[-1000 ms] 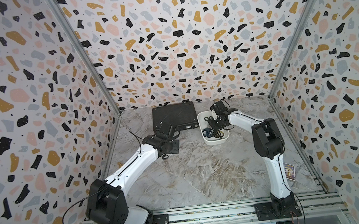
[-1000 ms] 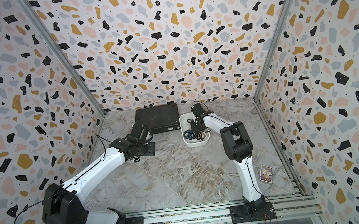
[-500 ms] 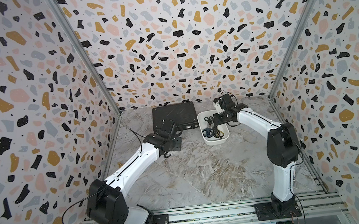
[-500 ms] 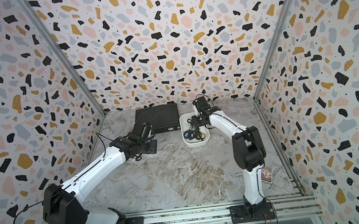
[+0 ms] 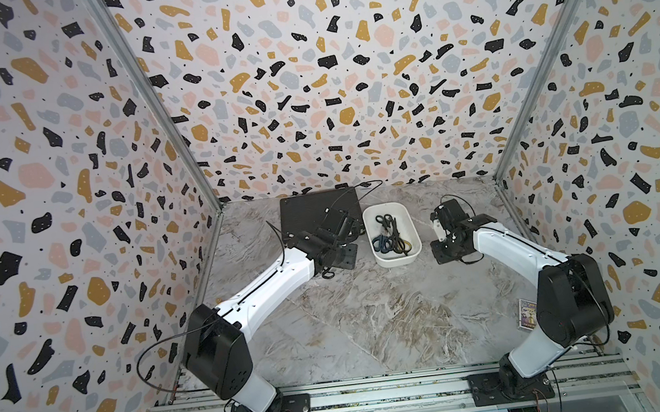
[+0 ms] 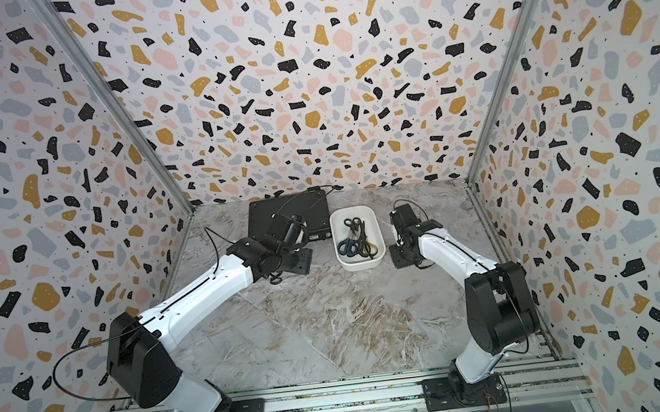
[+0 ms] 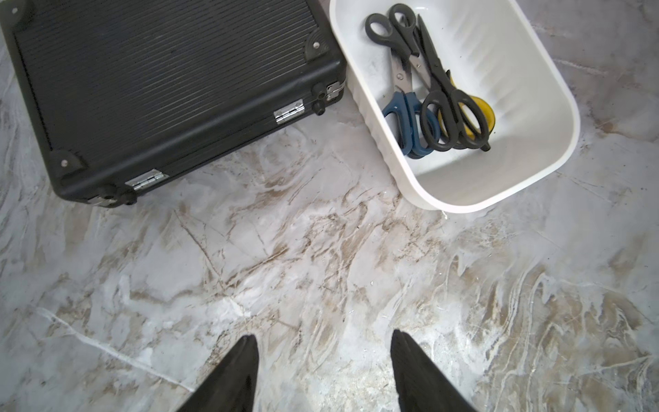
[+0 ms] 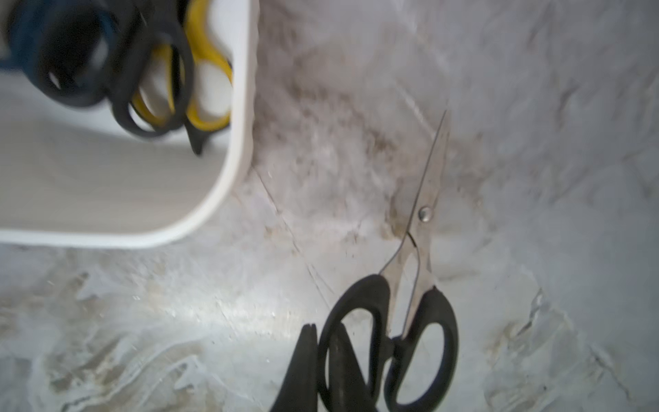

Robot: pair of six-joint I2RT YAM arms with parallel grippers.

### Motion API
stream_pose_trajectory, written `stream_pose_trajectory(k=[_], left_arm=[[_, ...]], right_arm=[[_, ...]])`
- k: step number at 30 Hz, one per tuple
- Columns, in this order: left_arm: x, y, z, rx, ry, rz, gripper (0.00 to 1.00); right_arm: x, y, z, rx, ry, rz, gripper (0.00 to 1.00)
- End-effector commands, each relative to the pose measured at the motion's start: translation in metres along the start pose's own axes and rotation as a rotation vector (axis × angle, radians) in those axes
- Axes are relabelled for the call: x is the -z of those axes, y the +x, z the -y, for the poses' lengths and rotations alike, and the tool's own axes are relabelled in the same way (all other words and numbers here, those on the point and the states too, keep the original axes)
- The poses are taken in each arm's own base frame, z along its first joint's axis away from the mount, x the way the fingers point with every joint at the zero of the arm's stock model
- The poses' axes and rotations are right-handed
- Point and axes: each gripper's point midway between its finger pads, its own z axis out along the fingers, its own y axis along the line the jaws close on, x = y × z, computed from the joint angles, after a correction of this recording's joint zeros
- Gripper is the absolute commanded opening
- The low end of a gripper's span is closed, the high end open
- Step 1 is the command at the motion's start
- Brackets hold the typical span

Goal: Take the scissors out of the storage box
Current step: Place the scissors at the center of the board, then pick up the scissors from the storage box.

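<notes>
Progress: under way, judged roughly a third | right gripper (image 8: 322, 333) clamped on black-handled pair (image 8: 420, 228) by one loop, outside storage box (image 8: 244, 107), at its 3 o'clock | left gripper (image 7: 322, 337) jaws wide, empty, 9 o'clock | about four scissors (image 7: 406, 101) left inside

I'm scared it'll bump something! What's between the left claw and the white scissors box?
Nothing but bare marble table between the left gripper and the storage box, as the left wrist view shows.
</notes>
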Motion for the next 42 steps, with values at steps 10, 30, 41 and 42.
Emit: stream_pose_trajectory(k=[10,30,41,42], left_arm=[[-0.002,-0.044,0.028,-0.040,0.067,0.035,0.63],[-0.030,-0.058,0.060,-0.059,0.107,0.010,0.62],[-0.068,-0.068,0.101,-0.081,0.204,0.006,0.46],[-0.076,-0.069,0.104,-0.085,0.205,-0.001,0.44]], right_arm=[[-0.005,0.062,-0.018,-0.048,-0.096,-0.087,0.04],[-0.024,0.071,-0.024,-0.010,-0.108,-0.153,0.28],[0.049,0.019,-0.006,-0.050,-0.028,0.077,0.36],[0.049,0.018,-0.008,-0.055,-0.040,0.074,0.36]])
